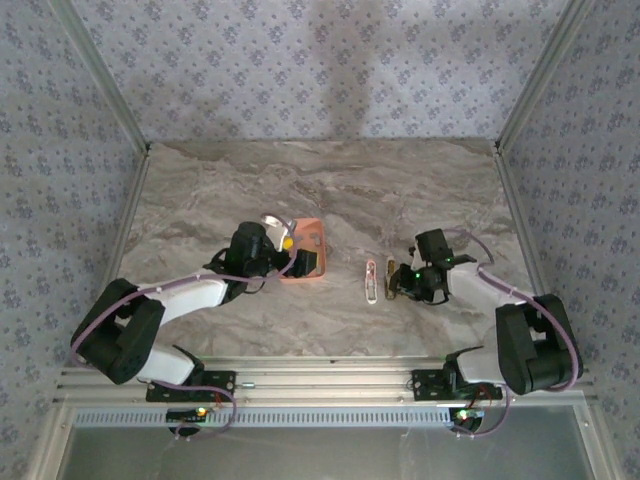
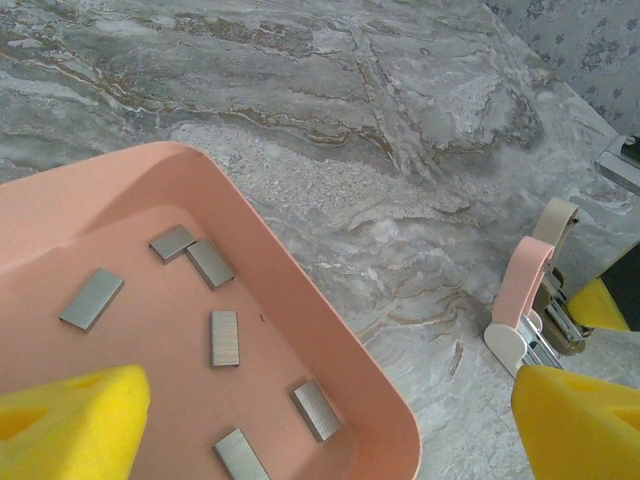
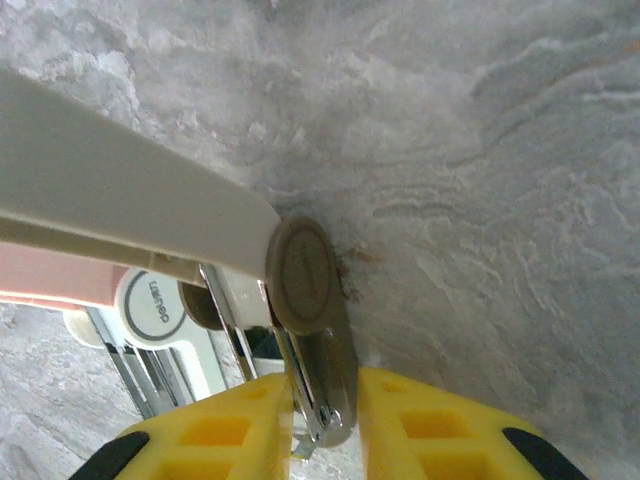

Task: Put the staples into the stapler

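Several dark grey staples [image 2: 225, 338] lie loose in the salmon-orange tray [image 2: 330, 330], which sits left of centre on the table [image 1: 312, 262]. My left gripper [image 2: 325, 445] hangs open over the tray's near corner [image 1: 285, 250], nothing between its yellow fingers [image 2: 70, 420]. The pink-and-white stapler [image 1: 371, 281] lies swung open to the right of the tray, its pink half [image 2: 525, 280] and metal channel facing the left wrist camera. My right gripper [image 3: 325, 405] is shut on the end of a second, brown-and-beige stapler, beside the pink-and-white one. The beige half [image 3: 120, 190] spreads up-left.
The marble tabletop [image 1: 330, 190] lies bare between the tray and the stapler and toward the back. Patterned walls with metal posts [image 1: 520, 100] enclose the table on three sides. The aluminium rail [image 1: 320, 385] runs along the near edge.
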Controlling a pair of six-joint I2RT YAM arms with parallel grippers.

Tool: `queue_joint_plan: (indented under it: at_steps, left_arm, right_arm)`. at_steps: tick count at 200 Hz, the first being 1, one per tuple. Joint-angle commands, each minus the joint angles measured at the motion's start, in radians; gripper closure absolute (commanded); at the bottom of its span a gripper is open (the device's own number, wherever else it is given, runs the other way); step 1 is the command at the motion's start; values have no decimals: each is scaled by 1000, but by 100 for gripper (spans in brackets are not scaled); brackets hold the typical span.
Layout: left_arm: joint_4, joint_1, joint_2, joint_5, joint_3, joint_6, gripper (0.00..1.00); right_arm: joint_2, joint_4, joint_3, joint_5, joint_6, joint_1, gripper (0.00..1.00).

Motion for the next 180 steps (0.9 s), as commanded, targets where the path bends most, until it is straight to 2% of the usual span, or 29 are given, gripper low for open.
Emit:
queue_joint_plan:
  at_steps: [1, 63, 134, 180]
  left_arm:
    - [29, -7, -12, 16, 19, 16, 7]
    - [20, -11, -50, 2, -3, 22, 7]
    - [4, -11, -65, -19, -13, 33, 7]
    - [1, -10, -50, -18, -4, 40, 7]
  right_arm:
    - [-27, -75, -11, 35, 0, 12, 76]
    - [-51, -89, 45, 56, -11, 16, 70]
    - [57, -55, 90, 43, -43, 15, 71]
    - [73, -58, 63, 45, -37, 18, 74]
